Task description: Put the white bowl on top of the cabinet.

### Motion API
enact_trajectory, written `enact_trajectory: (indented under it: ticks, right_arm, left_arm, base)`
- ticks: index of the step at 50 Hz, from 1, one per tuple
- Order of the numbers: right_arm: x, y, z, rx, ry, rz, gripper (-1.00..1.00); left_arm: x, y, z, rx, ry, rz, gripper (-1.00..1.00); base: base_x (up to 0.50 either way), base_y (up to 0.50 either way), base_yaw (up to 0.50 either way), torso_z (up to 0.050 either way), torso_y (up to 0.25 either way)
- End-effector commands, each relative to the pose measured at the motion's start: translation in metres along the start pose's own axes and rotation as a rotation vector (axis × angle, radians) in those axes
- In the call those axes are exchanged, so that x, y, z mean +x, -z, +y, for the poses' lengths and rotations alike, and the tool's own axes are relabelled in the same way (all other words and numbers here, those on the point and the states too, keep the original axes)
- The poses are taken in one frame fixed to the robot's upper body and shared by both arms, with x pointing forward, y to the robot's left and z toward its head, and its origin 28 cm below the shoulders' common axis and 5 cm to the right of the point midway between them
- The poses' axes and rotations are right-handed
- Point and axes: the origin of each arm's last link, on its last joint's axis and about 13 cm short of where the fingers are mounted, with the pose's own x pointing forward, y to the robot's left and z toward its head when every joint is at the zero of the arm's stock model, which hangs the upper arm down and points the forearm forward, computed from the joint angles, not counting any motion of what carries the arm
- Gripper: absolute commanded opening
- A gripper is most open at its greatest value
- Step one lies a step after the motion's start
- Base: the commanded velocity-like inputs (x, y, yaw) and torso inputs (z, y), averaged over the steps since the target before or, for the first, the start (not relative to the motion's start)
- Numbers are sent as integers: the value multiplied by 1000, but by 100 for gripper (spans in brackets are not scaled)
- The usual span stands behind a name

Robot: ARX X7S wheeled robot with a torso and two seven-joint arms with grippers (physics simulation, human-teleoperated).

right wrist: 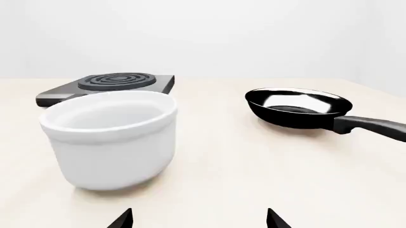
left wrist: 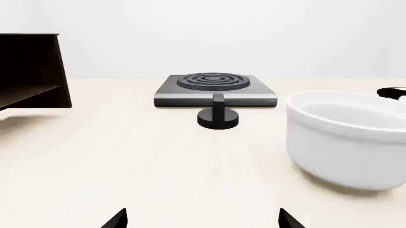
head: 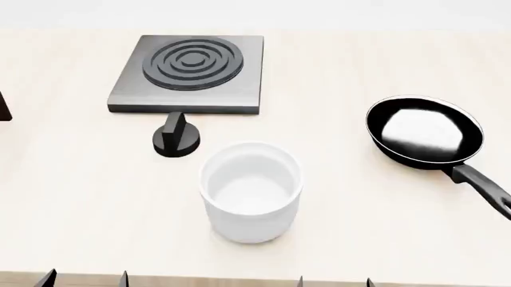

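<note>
Little of the dark-sided cabinet (left wrist: 30, 71) can be seen: the left wrist view cuts it off at the frame edge, showing only a dark end panel and an open shelf, and the head view catches just a dark sliver at the far left. Its top surface is not visible. Of both arms only the dark fingertips show. The left gripper (head: 85, 279) and the right gripper (head: 334, 282) peek over the near edge of the pale wooden table (head: 80, 203), each with its two tips spread apart and nothing between them. Both are level with the tabletop, pointing toward the far side.

The glossy white, deep, straight-walled bowl (head: 251, 191) stands upright on the table near the front, between the two grippers and apart from both. Beyond it to the left lies a black round knob (head: 176, 139), just in front of the square grey stove plate with concentric rings (head: 190, 72). To the right sits a black frying pan (head: 425, 131), its handle cut off by the frame edge.
</note>
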Motion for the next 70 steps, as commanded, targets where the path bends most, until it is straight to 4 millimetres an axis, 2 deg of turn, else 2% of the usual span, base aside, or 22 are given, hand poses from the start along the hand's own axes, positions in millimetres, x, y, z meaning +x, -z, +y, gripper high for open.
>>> enact_trajectory:
  ticks: [1,5,9,15,16,19,22,29,35,39,50,57,65,70]
  right_arm:
    - [0,1,1,1,-11,2,100]
    - [-1,1,0,0,-10,8,100]
    - [-1,1,0,-9,3,3,100]
    - [-2,-3,-1,22,23,-3,100]
    - [-3,-6,-2,32,39,-2,100]
    - [-5,-18,-2,31,43,-35,100]
    - [-11,-41,-2,13,55,-101,100]
    - [-26,-83,-5,42,84,-213,100]
    - [-36,-105,-2,64,82,-268,100]
    - [-36,-104,-1,57,81,-271,100]
    - [-37,-103,0,72,72,-268,100]
    - [-43,-113,3,95,49,-292,100]
    - [-47,-121,3,114,40,-321,100]
    - [-50,-124,3,116,38,-332,100]
  left_arm:
    - [1,1,-2,12,10,25,100]
    - [-5,-2,-2,-24,26,28,100]
    - [-8,-7,4,-136,12,-8,100]
    - [-10,-13,11,-107,-66,-15,100]
    - [-12,-23,13,-106,-75,-48,100]
    - [-16,-37,17,-103,-104,-91,100]
    - [-22,-54,27,-106,-166,-132,100]
    - [-34,-65,44,-74,-260,-188,100]
    - [-47,-80,55,-63,-333,-238,100]
    - [-55,-87,61,-60,-395,-251,100]
    - [-101,-111,92,-85,-684,-359,100]
    - [-122,-120,100,-124,-838,-426,100]
    - [-148,-123,107,-152,-1189,-484,100]
    - [-158,-126,108,-158,-1265,-506,100]
  base:
    - [0,0,0,0,0]
    - [0,0,0,0,0]
    - [0,0,0,0,0]
    - [0,0,0,0,0]
    - [0,0,0,0,0]
    - [0,0,0,0,0]
    - [0,0,0,0,0]
    - [0,0,0,0,0]
    - [0,0,0,0,0]
    - [0,0,0,0,0]
    - [0,0,0,0,0]
    - [0,0,0,0,0]
    - [0,0,0,0,0]
    - [0,0,0,0,0]
